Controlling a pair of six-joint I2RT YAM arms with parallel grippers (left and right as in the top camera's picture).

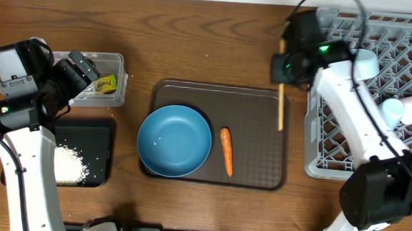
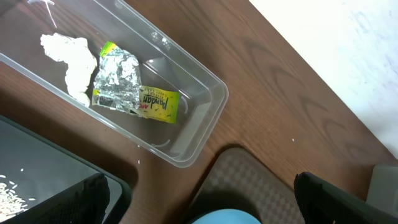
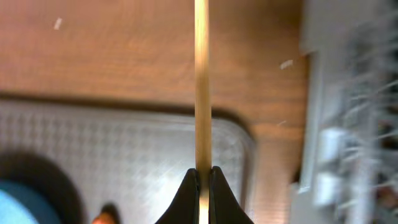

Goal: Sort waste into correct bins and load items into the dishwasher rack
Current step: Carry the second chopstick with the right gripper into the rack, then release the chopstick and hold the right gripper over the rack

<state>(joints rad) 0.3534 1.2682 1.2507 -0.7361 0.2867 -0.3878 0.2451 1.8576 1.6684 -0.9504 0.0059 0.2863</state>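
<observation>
Right tool (image 3: 202, 174) was shut tight on a chopstick, long axis far-to-near over brown tray (image 1: 260, 172) right rim. Dishwasher rack (image 1: 312, 129) lay just beside, toward table (image 1: 196, 43) right edge; right arm nearer. Left tool (image 1: 85, 71) hung wide open, empty, above clear tub (image 2: 205, 93).

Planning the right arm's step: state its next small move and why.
Probably carry the thin wooden chopstick sideways over the grey lattice-floored dishwasher rack: the right gripper is shut on it at the brown serving tray's corner, with the rack right alongside.
</observation>
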